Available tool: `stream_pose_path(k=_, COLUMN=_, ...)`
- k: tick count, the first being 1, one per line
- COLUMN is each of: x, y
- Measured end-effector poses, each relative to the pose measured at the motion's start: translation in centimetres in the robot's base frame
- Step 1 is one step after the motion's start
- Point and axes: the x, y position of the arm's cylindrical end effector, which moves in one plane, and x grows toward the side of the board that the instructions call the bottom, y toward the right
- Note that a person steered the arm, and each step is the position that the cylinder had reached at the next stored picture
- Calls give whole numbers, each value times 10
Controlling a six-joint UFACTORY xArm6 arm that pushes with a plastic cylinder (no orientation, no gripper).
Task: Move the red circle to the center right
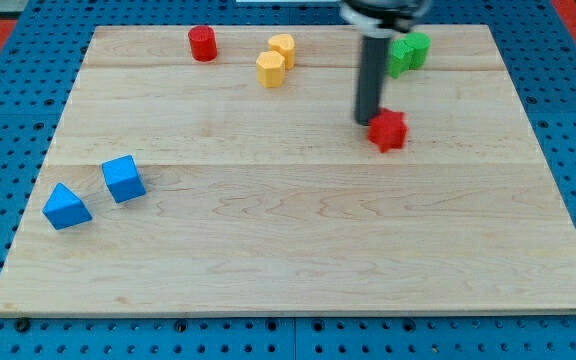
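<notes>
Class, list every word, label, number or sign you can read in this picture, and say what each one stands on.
None: no readable text shows anywhere. The wooden board, the red cylinder, the other coloured blocks and my tip, which stands beside the red star-like block, carry no print.

A straight, dark grey, smooth cylindrical rod ending in my tip (366, 122).
</notes>
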Motion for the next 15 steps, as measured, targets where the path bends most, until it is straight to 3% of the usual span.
stream_pose_path(k=1, x=8, y=49)
stream_pose_path(k=2, x=28, y=51)
stream_pose_path(k=3, x=20, y=-28)
stream_pose_path(k=4, x=24, y=-150)
stream_pose_path(k=5, x=-1, y=-260)
stream_pose_path(k=6, x=-74, y=-315)
stream_pose_path(k=7, x=-158, y=-320)
stream_pose_path(k=8, x=-182, y=-285)
stream_pose_path(k=10, x=-65, y=-181)
stream_pose_path(k=11, x=-54, y=-182)
stream_pose_path(k=13, x=-11, y=-31)
stream_pose_path(k=14, x=-11, y=-14)
stream_pose_path(k=15, x=14, y=43)
